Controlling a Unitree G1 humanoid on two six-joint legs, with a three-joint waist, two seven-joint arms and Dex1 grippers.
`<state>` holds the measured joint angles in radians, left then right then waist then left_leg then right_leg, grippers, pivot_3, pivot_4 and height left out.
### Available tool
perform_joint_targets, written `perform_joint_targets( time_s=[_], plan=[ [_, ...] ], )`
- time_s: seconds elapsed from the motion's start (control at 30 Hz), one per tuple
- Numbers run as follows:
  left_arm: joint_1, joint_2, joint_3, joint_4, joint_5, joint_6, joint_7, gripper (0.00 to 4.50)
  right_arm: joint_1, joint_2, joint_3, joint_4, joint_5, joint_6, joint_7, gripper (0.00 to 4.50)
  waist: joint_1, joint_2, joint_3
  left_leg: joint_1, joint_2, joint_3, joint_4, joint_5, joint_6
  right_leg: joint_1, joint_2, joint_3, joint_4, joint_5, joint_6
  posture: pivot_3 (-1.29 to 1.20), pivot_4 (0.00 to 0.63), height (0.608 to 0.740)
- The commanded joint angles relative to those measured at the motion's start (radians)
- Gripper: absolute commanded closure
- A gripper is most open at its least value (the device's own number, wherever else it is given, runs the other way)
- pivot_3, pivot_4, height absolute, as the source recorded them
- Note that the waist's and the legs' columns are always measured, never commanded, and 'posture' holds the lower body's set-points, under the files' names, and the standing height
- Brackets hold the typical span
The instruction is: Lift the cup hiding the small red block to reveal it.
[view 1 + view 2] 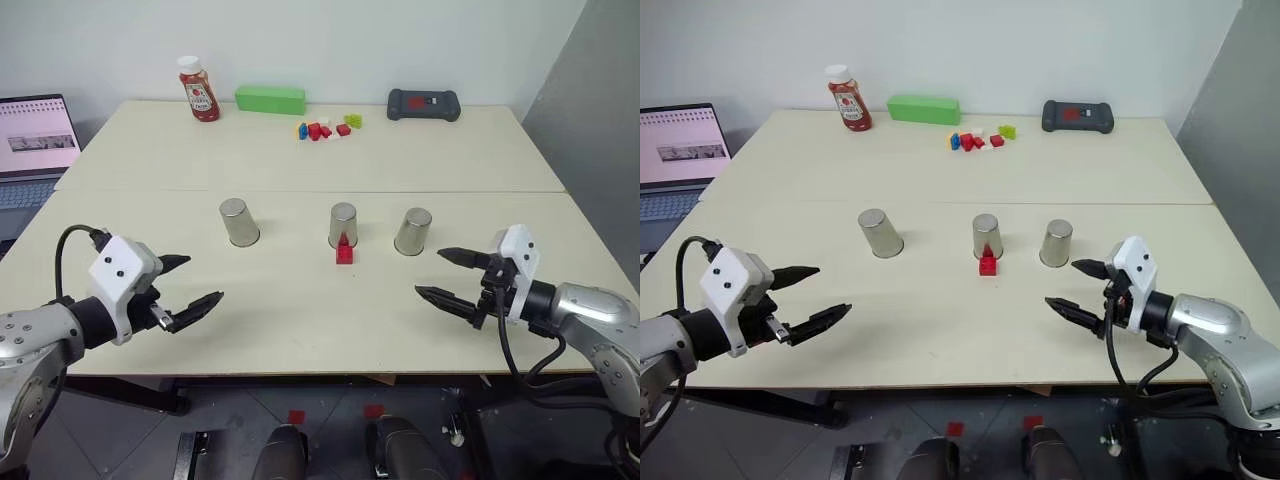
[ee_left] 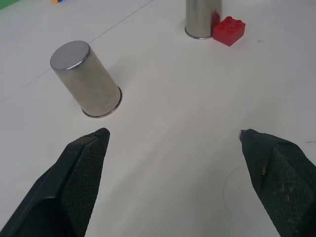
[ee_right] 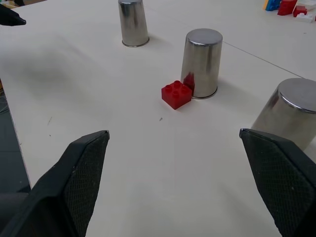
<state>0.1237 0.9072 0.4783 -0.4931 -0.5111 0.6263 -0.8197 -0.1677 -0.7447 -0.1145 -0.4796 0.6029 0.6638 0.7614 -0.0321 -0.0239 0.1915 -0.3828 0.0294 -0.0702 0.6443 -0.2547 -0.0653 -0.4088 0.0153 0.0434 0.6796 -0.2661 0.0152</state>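
Note:
Three silvery metal cups stand upside down in a row across the table: a left cup (image 1: pixel 238 222), a middle cup (image 1: pixel 343 225) and a right cup (image 1: pixel 412 231). The small red block (image 1: pixel 344 252) lies uncovered on the table, right against the near side of the middle cup (image 3: pixel 201 61). It is in plain sight, and no cup hides it. My left gripper (image 1: pixel 200 280) hovers open and empty near the table's front left, short of the left cup (image 2: pixel 89 81). My right gripper (image 1: pixel 430 272) hovers open and empty at the front right, just in front of the right cup.
Along the far edge of the table (image 1: pixel 300 320) stand a ketchup bottle (image 1: pixel 199 90), a green box (image 1: pixel 270 99), several loose coloured bricks (image 1: pixel 325 128) and a black device (image 1: pixel 424 104). A laptop (image 1: pixel 35 140) sits off the table to the left.

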Motion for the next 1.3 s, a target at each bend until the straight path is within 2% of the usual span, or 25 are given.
perform_joint_targets(
  time_s=[0.03, 1.3],
  plan=[
    [-0.011, 0.007, 0.047, -0.044, -0.06, 0.034, -0.014, 0.03, -0.008, -0.001, -0.008, -0.024, 0.0, -0.017, 0.004, 0.0, 0.0, 0.0, 0.0, 0.0, 0.0, 0.0, 0.0, 0.0, 0.0, 0.0, 0.0, 0.0, 0.0, 0.0, 0.0, 0.0, 0.15, 0.74],
    [0.016, 0.001, 0.01, -0.058, -0.013, 0.004, 0.008, 0.03, -0.009, -0.014, -0.01, -0.018, -0.001, -0.013, 0.032, 0.0, 0.0, 0.0, 0.0, 0.0, 0.0, 0.0, 0.0, 0.0, 0.0, 0.0, 0.0, 0.0, 0.0, 0.0, 0.0, 0.0, 0.15, 0.74]
  ],
)
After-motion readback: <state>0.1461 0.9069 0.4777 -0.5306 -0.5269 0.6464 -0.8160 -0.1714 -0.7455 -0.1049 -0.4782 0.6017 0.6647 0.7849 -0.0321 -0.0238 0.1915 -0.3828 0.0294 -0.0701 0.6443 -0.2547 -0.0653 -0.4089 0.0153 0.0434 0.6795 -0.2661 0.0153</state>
